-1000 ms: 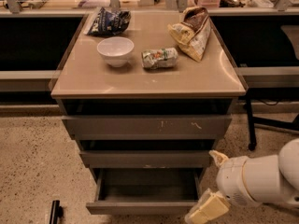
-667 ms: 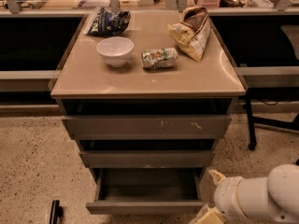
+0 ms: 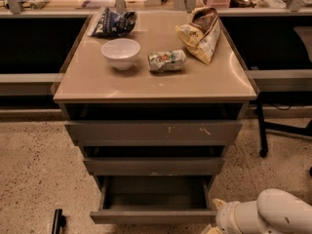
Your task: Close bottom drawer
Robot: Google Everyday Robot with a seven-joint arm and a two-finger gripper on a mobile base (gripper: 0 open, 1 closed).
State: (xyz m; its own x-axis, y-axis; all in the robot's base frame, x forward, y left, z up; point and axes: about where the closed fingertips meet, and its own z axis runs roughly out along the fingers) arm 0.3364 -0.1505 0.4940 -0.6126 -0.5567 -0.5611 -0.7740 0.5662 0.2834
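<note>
1. Three grey-brown drawers in one stack, all up and to the left of the hand (image 3: 213, 227).
2. Hand low at the right, mostly cut off by the bottom edge, on the end of a white arm (image 3: 273, 212); cannot tell if wide or narrow.
3. Bottom drawer (image 3: 153, 216) just left of the hand, pulled far out, dark box open to view.
4. Middle drawer (image 3: 153, 165) above that, then top drawer (image 3: 146, 132) with white scratches.
5. Far above the hand, on the tabletop (image 3: 97, 84): white bowl (image 3: 120, 52), green packet (image 3: 166, 61), yellow snack bag (image 3: 201, 33), dark bag (image 3: 113, 22).
</note>
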